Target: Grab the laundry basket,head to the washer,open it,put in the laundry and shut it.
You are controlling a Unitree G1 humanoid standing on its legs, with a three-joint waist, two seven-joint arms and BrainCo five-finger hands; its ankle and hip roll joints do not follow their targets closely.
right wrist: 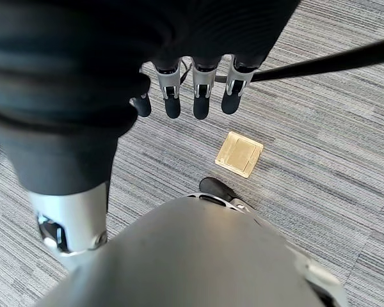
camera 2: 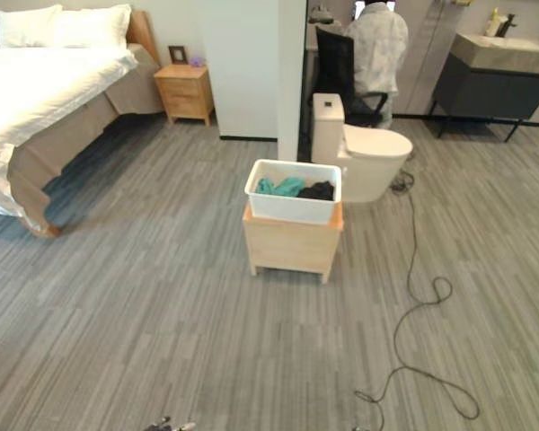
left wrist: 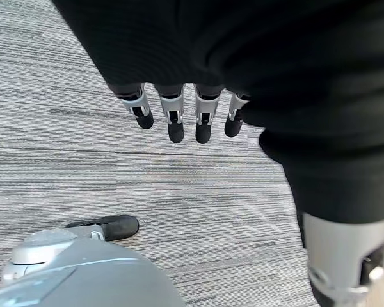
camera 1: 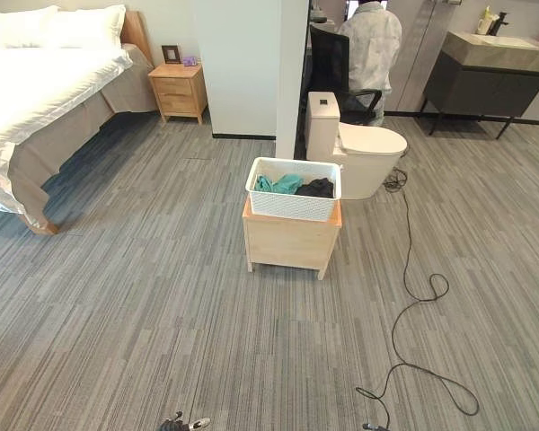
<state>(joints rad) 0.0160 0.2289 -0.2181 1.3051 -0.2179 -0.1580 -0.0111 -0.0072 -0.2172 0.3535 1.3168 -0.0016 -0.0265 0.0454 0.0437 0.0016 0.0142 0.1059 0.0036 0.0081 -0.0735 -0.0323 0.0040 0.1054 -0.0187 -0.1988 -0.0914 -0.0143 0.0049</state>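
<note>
Basket (camera 1: 293, 199) of white perforated plastic, rectangular with rounded rim, sits on one low box-shaped stool (camera 1: 288, 242) of pale wood with short legs, mid-floor on grey striped carpet (camera 1: 144, 305); inside lie two garments, one teal (camera 1: 279, 184), one black (camera 1: 317, 188); just behind stands one glossy white toilet (camera 1: 355, 147); one bed (camera 1: 45, 85) with white linen and one wooden nightstand (camera 1: 179, 90) lie far left; a person (camera 1: 370, 45) sits beyond. Left hand (left wrist: 179, 115) hangs over carpet, fingers straight and relaxed, holding nothing; right hand (right wrist: 192, 89) likewise, above one square brass floor plate (right wrist: 239, 153).
</note>
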